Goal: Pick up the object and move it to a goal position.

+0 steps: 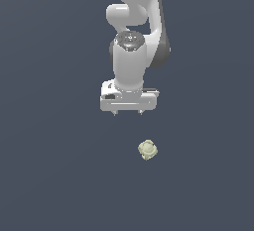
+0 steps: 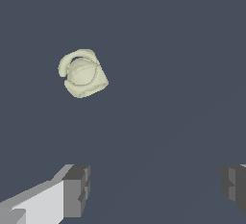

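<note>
Object [image 1: 147,150] free — pincer [image 1: 127,112] agape

The fingers [image 1: 128,112] hang spread above the object [image 1: 147,150], apart from it.

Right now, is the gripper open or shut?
Open: the gripper fingers stand wide apart, empty; the object lies beyond.

Panda arm [image 1: 130,56]: white, wrist pointing straight down. Gripper [image 1: 127,112]: fingers [image 2: 76,189] spread wide apart, nothing held between them.
</note>
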`<action>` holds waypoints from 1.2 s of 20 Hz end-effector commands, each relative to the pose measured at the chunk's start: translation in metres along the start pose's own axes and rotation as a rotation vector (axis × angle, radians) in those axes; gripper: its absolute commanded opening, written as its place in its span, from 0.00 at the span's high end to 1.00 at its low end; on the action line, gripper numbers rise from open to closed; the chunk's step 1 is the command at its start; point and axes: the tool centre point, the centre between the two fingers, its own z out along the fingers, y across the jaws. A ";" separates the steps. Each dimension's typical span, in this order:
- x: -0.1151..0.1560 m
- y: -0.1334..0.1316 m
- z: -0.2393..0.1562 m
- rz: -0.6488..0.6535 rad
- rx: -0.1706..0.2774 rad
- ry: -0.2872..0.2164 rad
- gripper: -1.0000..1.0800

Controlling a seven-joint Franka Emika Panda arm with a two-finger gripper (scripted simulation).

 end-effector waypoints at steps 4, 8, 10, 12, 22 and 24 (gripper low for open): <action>-0.001 -0.005 0.002 -0.003 0.003 -0.006 0.04; -0.003 -0.022 0.007 -0.013 0.015 -0.027 0.04; -0.004 -0.027 0.008 -0.016 0.019 -0.033 0.04; -0.004 -0.028 0.009 -0.016 0.019 -0.034 0.04; 0.008 -0.032 0.015 -0.060 0.017 -0.033 0.04; 0.013 -0.035 0.019 -0.082 0.016 -0.033 0.04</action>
